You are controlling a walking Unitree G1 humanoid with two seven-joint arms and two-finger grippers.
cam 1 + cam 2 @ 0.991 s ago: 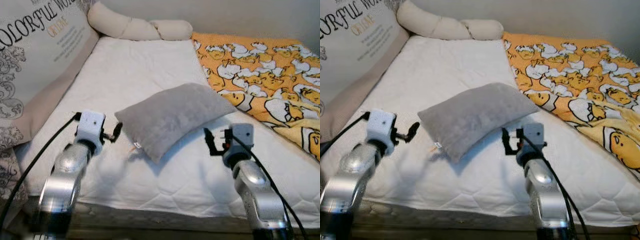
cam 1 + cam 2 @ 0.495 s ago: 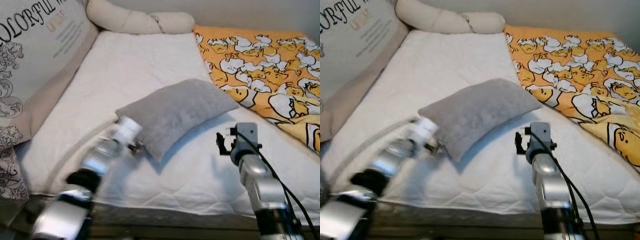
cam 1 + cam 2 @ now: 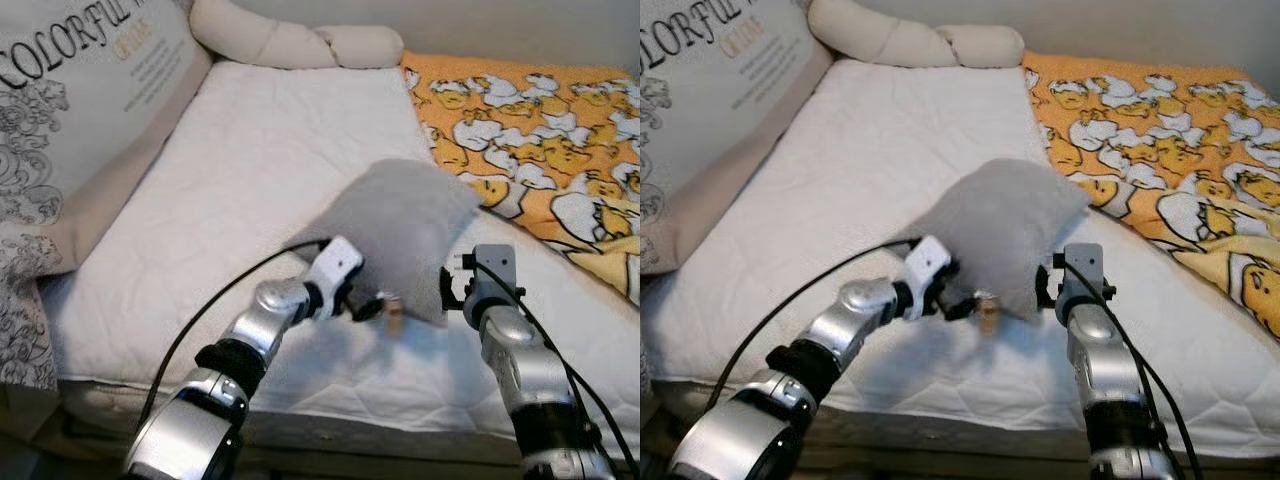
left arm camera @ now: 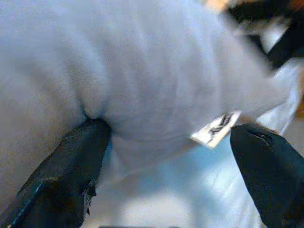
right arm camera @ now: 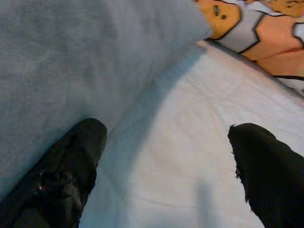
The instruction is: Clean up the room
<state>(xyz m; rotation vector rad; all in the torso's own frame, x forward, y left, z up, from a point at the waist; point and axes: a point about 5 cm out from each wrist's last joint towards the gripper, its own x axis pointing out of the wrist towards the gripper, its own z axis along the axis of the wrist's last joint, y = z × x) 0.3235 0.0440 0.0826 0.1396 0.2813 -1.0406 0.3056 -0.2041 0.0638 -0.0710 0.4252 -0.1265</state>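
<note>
Two hands spread wide, gripping nothing: left hand point(image 3: 372, 306), right hand point(image 3: 448, 290) flank plush grey pillow point(image 3: 400, 232), quilted mattress point(image 3: 250, 170).

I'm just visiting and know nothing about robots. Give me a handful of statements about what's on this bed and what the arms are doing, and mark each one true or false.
1. The grey pillow lies on a white mattress. True.
2. The left gripper is at the pillow's near edge, fingers apart. True.
3. The blanket with cartoon ducks is blue. False: it is orange and lies on the robot's right side of the bed.
4. The right gripper is shut on the blanket. False: it is open, beside the pillow's right edge.
5. A small tag hangs from the pillow. True.
</note>
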